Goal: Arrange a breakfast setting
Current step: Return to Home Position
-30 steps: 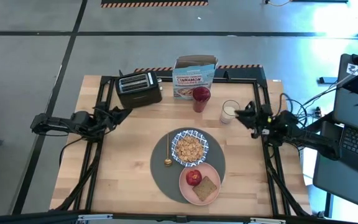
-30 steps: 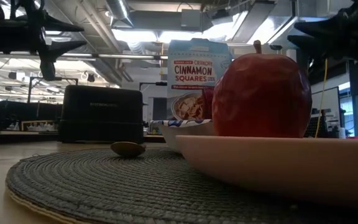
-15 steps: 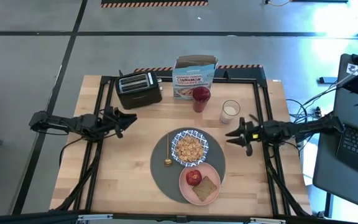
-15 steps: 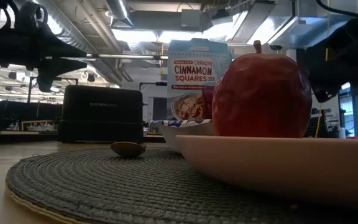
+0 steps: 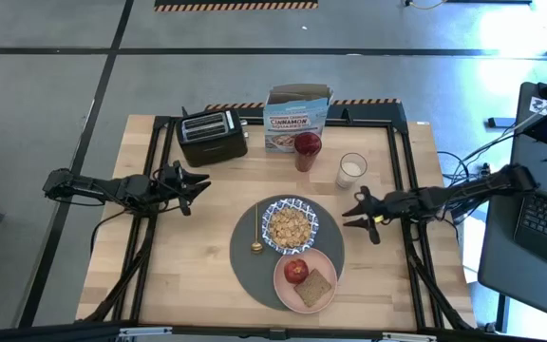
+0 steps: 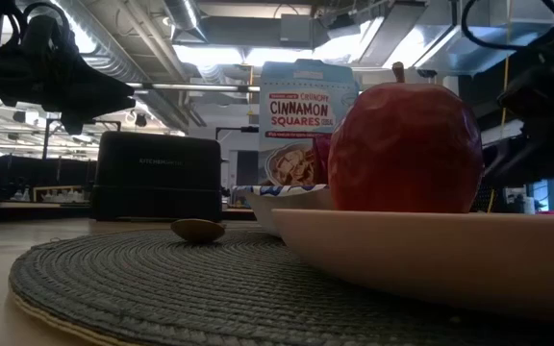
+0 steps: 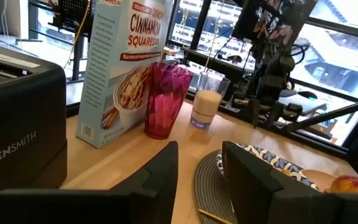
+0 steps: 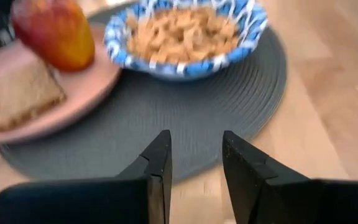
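A round dark-grey mat (image 5: 245, 249) lies on the wooden table. On it rest a blue-and-white bowl (image 5: 290, 225) of cereal, a salmon-pink plate (image 5: 323, 296) with an apple and toast, and a small gold spoon (image 5: 255, 237) left of the bowl. A red tumbler (image 5: 307, 149) and a milk glass (image 5: 351, 170) stand upright behind the mat. My left gripper (image 5: 198, 182) is open and empty, left of the mat. My right gripper (image 5: 354, 211) is open and empty at the mat's right edge, pointing at the bowl (image 8: 185, 34).
A black toaster (image 5: 212, 136) and a cereal box (image 5: 296, 116) stand along the far edge. A black frame rail (image 5: 402, 190) runs along the table's right side. Bare wood shows at the near left (image 5: 179, 266).
My right gripper has drawn away from the milk glass toward the table's near edge and has turned toward the mat. My left gripper has gone a little toward the table's right. The dishes have stayed in place.
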